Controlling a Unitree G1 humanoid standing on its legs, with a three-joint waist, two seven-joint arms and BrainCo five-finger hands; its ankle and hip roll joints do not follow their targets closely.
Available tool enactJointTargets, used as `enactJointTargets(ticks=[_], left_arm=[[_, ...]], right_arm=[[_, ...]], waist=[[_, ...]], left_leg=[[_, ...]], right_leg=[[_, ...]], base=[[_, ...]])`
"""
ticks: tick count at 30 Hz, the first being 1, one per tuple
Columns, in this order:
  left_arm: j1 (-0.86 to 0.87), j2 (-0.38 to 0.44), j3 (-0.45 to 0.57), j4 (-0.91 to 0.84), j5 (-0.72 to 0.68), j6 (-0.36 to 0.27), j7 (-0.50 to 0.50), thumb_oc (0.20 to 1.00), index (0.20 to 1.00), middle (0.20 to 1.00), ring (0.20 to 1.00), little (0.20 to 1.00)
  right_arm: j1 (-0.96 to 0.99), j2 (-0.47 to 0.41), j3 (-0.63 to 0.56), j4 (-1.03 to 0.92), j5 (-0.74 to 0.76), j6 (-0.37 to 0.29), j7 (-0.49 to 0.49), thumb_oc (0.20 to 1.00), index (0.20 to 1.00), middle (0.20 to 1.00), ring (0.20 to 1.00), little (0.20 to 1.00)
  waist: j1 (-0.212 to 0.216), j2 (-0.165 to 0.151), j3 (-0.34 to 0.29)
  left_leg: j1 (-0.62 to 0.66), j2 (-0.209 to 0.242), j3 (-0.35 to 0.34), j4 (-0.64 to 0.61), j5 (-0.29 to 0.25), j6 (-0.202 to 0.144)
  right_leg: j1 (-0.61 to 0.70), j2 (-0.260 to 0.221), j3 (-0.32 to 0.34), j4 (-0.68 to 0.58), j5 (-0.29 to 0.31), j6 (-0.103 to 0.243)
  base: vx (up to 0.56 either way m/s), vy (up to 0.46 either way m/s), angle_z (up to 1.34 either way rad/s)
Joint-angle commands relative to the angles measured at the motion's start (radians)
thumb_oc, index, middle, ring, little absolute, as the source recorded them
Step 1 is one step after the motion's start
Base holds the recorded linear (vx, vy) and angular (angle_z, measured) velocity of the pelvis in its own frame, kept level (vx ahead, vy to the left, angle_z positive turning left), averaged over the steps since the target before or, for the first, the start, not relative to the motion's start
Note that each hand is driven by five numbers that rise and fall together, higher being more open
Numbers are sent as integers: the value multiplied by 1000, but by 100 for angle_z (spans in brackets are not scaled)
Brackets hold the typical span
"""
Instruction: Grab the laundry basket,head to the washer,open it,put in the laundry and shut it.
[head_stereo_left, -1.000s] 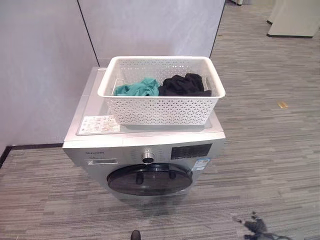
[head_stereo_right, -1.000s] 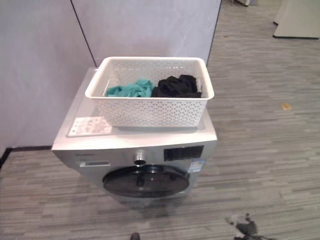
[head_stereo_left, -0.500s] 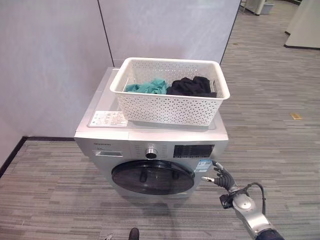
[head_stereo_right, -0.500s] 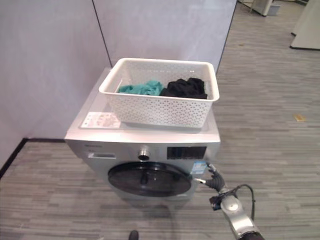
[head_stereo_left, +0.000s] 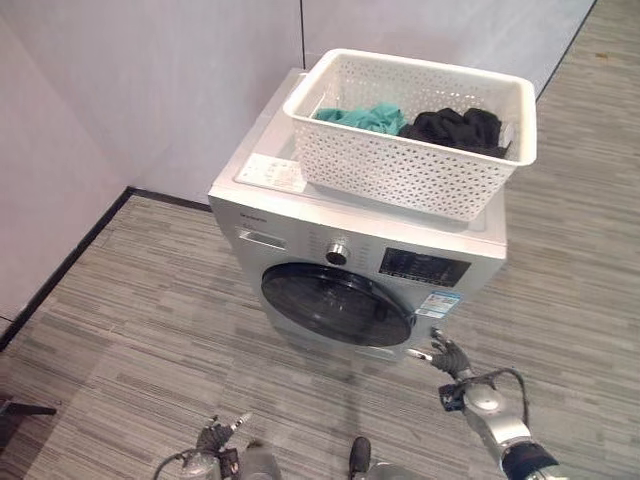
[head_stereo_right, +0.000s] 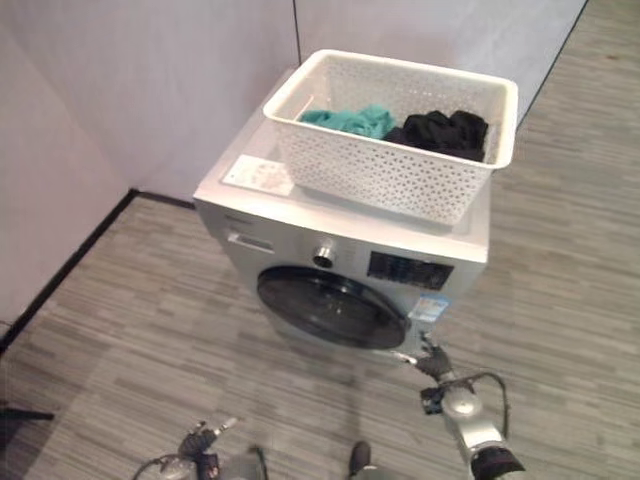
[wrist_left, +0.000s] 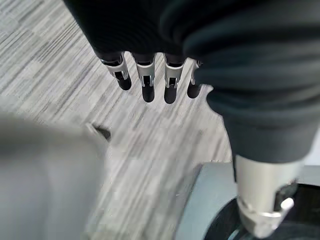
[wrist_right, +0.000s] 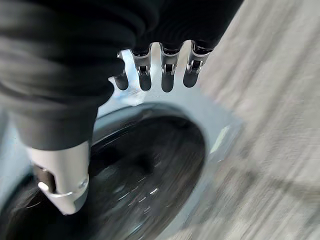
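Nearest, the left hand (head_stereo_left: 215, 437) hangs low over the striped grey floor (head_stereo_left: 130, 330), fingers relaxed and empty. The right hand (head_stereo_left: 447, 357), fingers straight and spread, holding nothing, hovers just beside the washer's (head_stereo_left: 300, 245) round dark glass door (head_stereo_left: 336, 304), which is closed. Above sit a chrome knob (head_stereo_left: 337, 251), black display panel (head_stereo_left: 424, 267) and illegible stickers. On top rests the white perforated plastic laundry basket (head_stereo_left: 410, 170) with teal (head_stereo_left: 365, 117) and black laundry (head_stereo_left: 455, 128).
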Motion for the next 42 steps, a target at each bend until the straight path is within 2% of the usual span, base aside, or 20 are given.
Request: enactJointTargets(ticks=[1, 3, 4, 9, 13, 19, 22, 24, 26, 27, 28, 30, 33, 34, 35, 39, 42], left_arm=[[12, 8, -22, -22, -15, -29, 7, 1000, 1000, 1000, 1000, 1000], [13, 20, -50, -79, -41, -49, 12, 1000, 1000, 1000, 1000, 1000], [13, 20, -50, -79, -41, -49, 12, 1000, 1000, 1000, 1000, 1000], [18, 48, -90, -148, -62, -71, 11, 1000, 1000, 1000, 1000, 1000], [-4, 57, -101, -147, -89, -81, 17, 1000, 1000, 1000, 1000, 1000], [-15, 66, -121, -198, -141, -93, 2, 1000, 1000, 1000, 1000, 1000], [-22, 68, -133, -210, -135, -95, 3, 1000, 1000, 1000, 1000, 1000], [-32, 65, -143, -218, -133, -100, 8, 1000, 1000, 1000, 1000, 1000], [-41, 59, -144, -243, -132, -103, 23, 1000, 1000, 1000, 1000, 1000], [-40, 59, -144, -243, -132, -103, 24, 1000, 1000, 1000, 1000, 1000], [-40, 57, -148, -249, -122, -102, 30, 1000, 1000, 1000, 1000, 1000], [-37, 46, -141, -249, -103, -88, 50, 1000, 1000, 1000, 1000, 1000], [-40, 32, -112, -233, -134, -74, 76, 1000, 1000, 1000, 1000, 1000], [-41, 32, -112, -233, -134, -74, 76, 1000, 1000, 1000, 1000, 1000], [-43, 26, -96, -225, -163, -66, 87, 1000, 1000, 1000, 1000, 1000], [-34, 38, -73, -276, -188, -67, 120, 1000, 1000, 1000, 1000, 1000], [-1, 71, -61, -407, -158, -80, 167, 1000, 1000, 1000, 1000, 1000]], right_arm=[[-142, -28, -4, -3, -3, -42, -44, 1000, 1000, 1000, 1000, 1000], [-262, -62, 13, 63, -30, -38, -76, 1000, 1000, 1000, 1000, 1000], [-262, -62, 13, 64, -30, -38, -76, 1000, 1000, 1000, 1000, 1000], [-502, -118, 82, 224, -64, -33, -81, 1000, 1000, 1000, 1000, 1000], [-669, -155, 125, 317, -60, -30, -92, 1000, 1000, 1000, 1000, 1000], [-787, -205, 201, 313, -64, -37, -72, 1000, 1000, 1000, 1000, 1000], [-805, -201, 229, 339, -82, -34, -58, 1000, 1000, 1000, 1000, 1000], [-792, -178, 242, 328, -87, -32, -53, 1000, 1000, 1000, 1000, 1000], [-728, -106, 261, 253, -94, -33, -52, 1000, 1000, 1000, 1000, 1000], [-726, -105, 260, 251, -94, -32, -53, 1000, 1000, 1000, 1000, 1000], [-688, -66, 271, 209, -94, -32, -49, 1000, 1000, 1000, 1000, 1000], [-561, 80, 291, 117, -81, -29, -43, 1000, 1000, 1000, 1000, 1000], [-457, 197, 336, 69, -87, -15, -31, 1000, 1000, 1000, 1000, 1000], [-458, 197, 336, 69, -87, -15, -31, 1000, 1000, 1000, 1000, 1000], [-385, 259, 364, 49, -66, -2, -11, 1000, 1000, 1000, 1000, 1000], [-317, 312, 435, 51, -88, 18, 22, 1000, 1000, 1000, 1000, 1000], [-276, 348, 450, 112, -95, 36, 45, 1000, 1000, 1000, 1000, 1000]], waist=[[48, 2, 10], [59, 23, 50], [59, 23, 50], [89, 47, 90], [106, 47, 105], [113, 43, 127], [117, 44, 127], [116, 42, 126], [111, 36, 129], [111, 36, 128], [107, 32, 133], [101, 17, 130], [101, 2, 118], [100, 1, 115], [97, -4, 105], [100, -2, 87], [114, 7, 65]], left_leg=[[-31, -8, -31, -22, -49, 0], [-54, -25, -30, -58, -33, 1], [-55, -25, -30, -58, -33, 1], [-112, -50, -16, -89, -11, 8], [-151, -65, -11, -97, 0, 9], [-202, -84, -7, -100, 9, 12], [-218, -88, -9, -100, 12, 12], [-226, -88, -8, -100, 15, 12], [-223, -86, -7, -100, 15, 13], [-223, -86, -7, -100, 14, 13], [-213, -83, -6, -100, 10, 14], [-191, -76, -2, -100, 0, 19], [-160, -66, 8, -100, -12, 21], [-164, -67, 7, -100, -10, 21], [-141, -62, 11, -100, -17, 22], [-111, -60, 11, -100, -26, 21], [-86, -59, 5, -100, -32, 21]], right_leg=[[-21, -29, 75, 0, -43, 71], [-83, -41, 85, 0, -12, 79], [-83, -41, 86, 0, -12, 79], [-169, -61, 104, 0, 26, 98], [-212, -77, 113, 0, 43, 109], [-262, -98, 121, 0, 63, 122], [-278, -101, 125, 0, 67, 124], [-285, -102, 125, 0, 67, 124], [-280, -100, 123, 0, 65, 123], [-279, -100, 123, 0, 65, 123], [-270, -98, 125, 0, 62, 122], [-251, -92, 130, 0, 58, 119], [-228, -88, 132, 0, 54, 118], [-231, -88, 132, 0, 55, 118], [-213, -86, 131, 0, 51, 117], [-180, -86, 126, 0, 40, 117], [-150, -88, 116, 0, 32, 117]], base=[[-122, 63, 18], [-179, 87, 6], [-175, 94, -2], [-111, 81, -2], [-46, 56, -8], [-20, 26, -5], [1, 5, -1], [0, 0, 0], [0, 0, 0], [0, 0, 0], [19, -5, -4], [39, -8, -6], [46, -5, -20], [60, 8, -20], [61, 15, -14], [51, 23, -8], [57, 13, 1]])
